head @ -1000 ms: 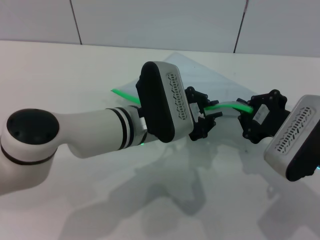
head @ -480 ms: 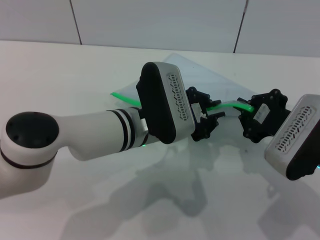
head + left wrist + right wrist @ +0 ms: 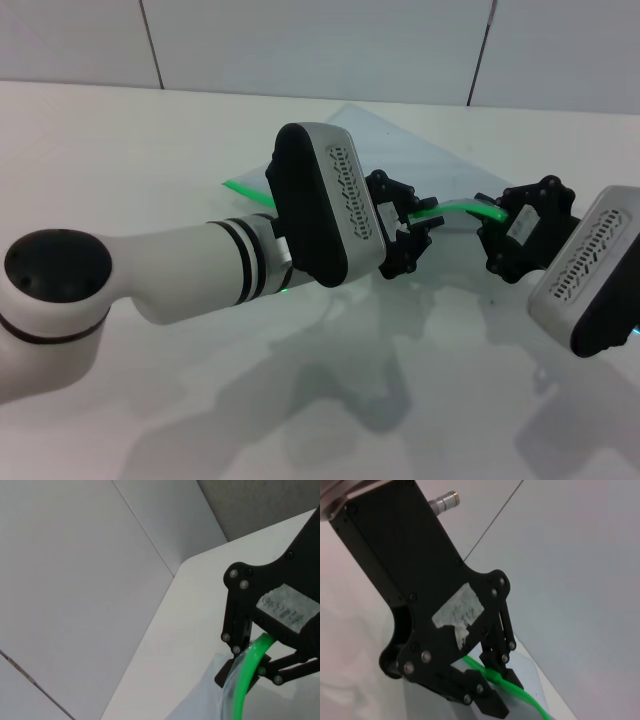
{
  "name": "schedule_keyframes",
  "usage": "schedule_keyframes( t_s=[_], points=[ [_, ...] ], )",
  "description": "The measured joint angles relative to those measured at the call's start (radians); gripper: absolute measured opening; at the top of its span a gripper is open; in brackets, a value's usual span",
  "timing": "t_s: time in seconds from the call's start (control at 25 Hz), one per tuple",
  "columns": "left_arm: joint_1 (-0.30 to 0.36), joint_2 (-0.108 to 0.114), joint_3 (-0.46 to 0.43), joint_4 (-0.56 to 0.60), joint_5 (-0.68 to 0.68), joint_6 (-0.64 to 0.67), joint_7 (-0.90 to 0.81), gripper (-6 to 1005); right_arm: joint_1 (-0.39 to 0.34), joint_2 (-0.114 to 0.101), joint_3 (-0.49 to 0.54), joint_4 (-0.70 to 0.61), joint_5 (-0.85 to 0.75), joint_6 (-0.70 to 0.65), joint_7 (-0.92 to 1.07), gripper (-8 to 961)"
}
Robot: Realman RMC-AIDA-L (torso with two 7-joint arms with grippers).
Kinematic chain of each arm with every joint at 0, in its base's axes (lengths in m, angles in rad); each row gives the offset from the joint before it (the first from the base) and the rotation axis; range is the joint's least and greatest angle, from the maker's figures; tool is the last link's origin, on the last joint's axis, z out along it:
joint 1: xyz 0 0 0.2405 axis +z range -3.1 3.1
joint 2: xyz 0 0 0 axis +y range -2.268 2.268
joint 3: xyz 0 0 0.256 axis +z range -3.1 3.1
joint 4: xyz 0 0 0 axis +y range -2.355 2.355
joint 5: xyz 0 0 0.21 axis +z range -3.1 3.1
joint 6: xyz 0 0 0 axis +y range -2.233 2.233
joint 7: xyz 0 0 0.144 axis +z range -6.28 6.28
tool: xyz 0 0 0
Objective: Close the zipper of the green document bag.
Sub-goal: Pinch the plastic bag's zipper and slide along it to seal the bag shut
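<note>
Your left end effector (image 3: 412, 232) and right end effector (image 3: 492, 232) both pinch the zipper (image 3: 455, 209), lifting the bag (image 3: 420, 160) edge off the counter (image 3: 120, 150); closure progress is unclear.

White tubular arms with black joint rings, perforated wrist housings, black fingers (image 3: 415, 238).

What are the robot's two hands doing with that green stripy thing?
The robot is working on closing a bag. Both hands pinch the zipper, the bright green strip along one edge of the green document bag, and hold that edge lifted off the white table. The left hand grips the strip near its middle, and the right hand holds it farther along. The strip arches between them. The little slider is not visible, so how far it is zipped cannot be told.
</note>
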Motion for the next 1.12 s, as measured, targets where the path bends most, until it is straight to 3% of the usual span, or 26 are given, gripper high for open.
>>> schedule_keyframes(
  t_s=[0.52,1.12],
  points=[
    [0.01,0.0,0.011,-0.002,0.0,0.0,0.04,103,0.001,0.001,-0.001,0.001,0.0,0.0,0.0,107],
    [0.035,0.001,0.004,0.0,-0.003,0.038,0.041,81,-0.001,0.002,-0.004,-0.006,0.0,0.002,0.0,114]
  ],
)
